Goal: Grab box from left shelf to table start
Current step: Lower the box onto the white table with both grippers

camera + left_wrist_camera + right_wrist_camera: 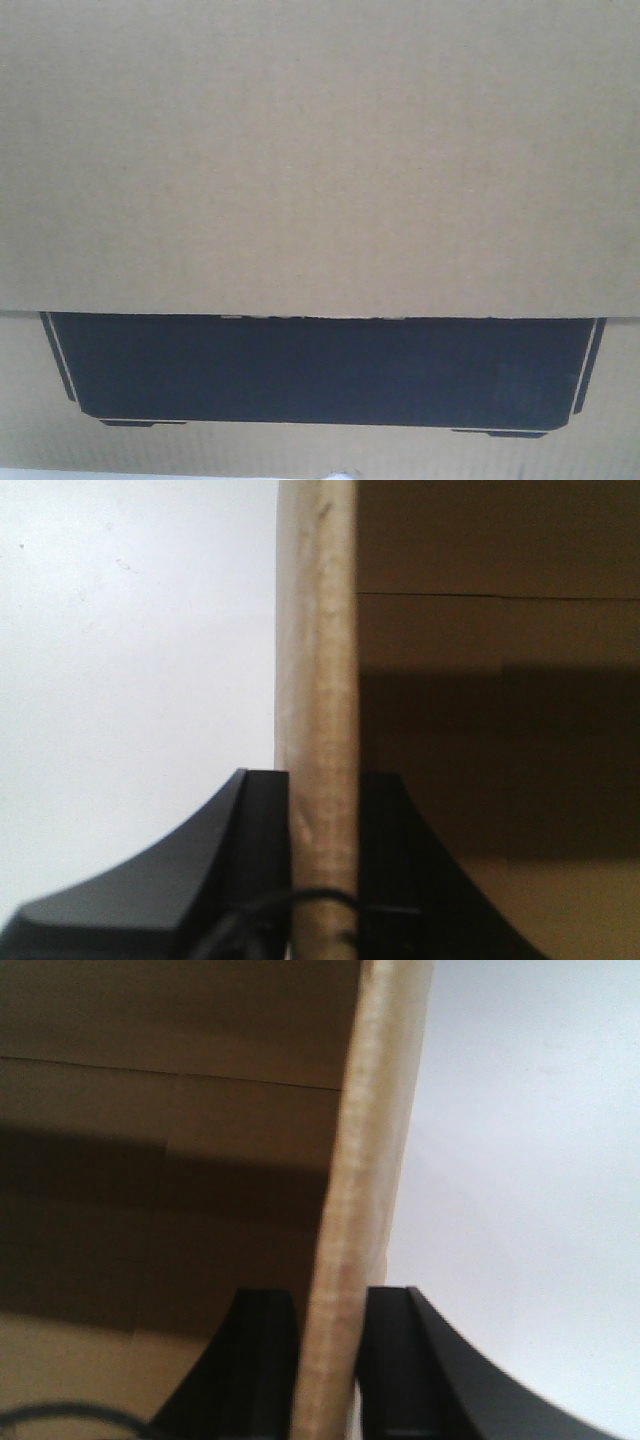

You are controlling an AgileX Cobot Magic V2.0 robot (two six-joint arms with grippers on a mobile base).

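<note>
Two hands hold one object here: the large brown corrugated cardboard box with its black printed panel outlined in thin white. In the front view the box fills nearly the whole picture, so you can take it to be close before the robot, with its long axis running left to right across the view. No shelf rail shows in any view; you cannot tell from these pictures whether the box has cleared the shelf.

In the left wrist view, the left hand is clenched on an upright cardboard wall of the box, one black finger on the outer side and the other on the inner side, both touching the wall. The brown interior lies to the right of that wall, a pale surface to the left.

In the right wrist view, the right hand grasps the opposite wall in the same manner, with the box interior to its left and a pale surface to the right.

The box therefore lies between the two hands, each pinching one end wall. Neither arm is nearer; the load is shared. A white strip at the bottom edge of the front view may be the desk, though too little shows to be sure. Judged from this, the carry is under way, and the coming move depends on both hands travelling together so the box stays level.
</note>
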